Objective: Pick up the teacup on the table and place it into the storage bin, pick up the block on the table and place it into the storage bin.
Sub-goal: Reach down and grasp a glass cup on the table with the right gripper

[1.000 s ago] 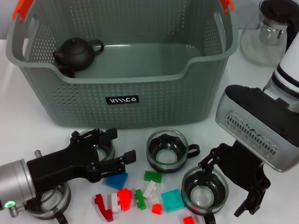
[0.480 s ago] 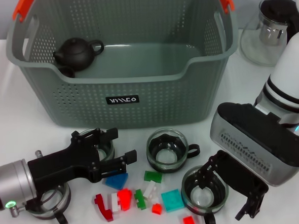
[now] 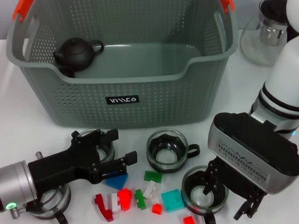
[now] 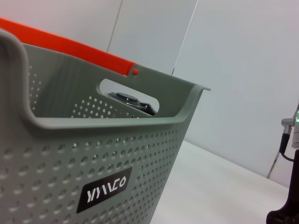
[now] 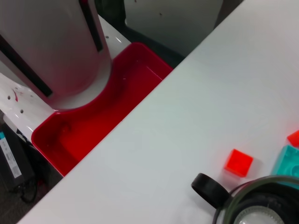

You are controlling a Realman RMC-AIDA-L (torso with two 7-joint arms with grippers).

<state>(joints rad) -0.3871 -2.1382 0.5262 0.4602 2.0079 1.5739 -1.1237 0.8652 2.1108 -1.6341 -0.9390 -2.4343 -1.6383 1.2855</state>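
The grey-green storage bin stands at the back of the table, and the left wrist view shows its labelled wall. Several glass teacups stand in front of it. One teacup sits at the front right; its rim and black handle show in the right wrist view. My right gripper is open, low over this cup, one finger above its inside and the other outside its right rim. My left gripper is open beside another teacup. Small blocks lie in between: blue, green, teal, red.
A black teapot lies inside the bin. More teacups stand at centre and front left. A glass pot stands at the back right. Beyond the table's edge sits a red tub in my white base.
My right gripper has moved left and down, closing in on the front right teacup until its fingers straddle the rim. The left arm has hardly moved.
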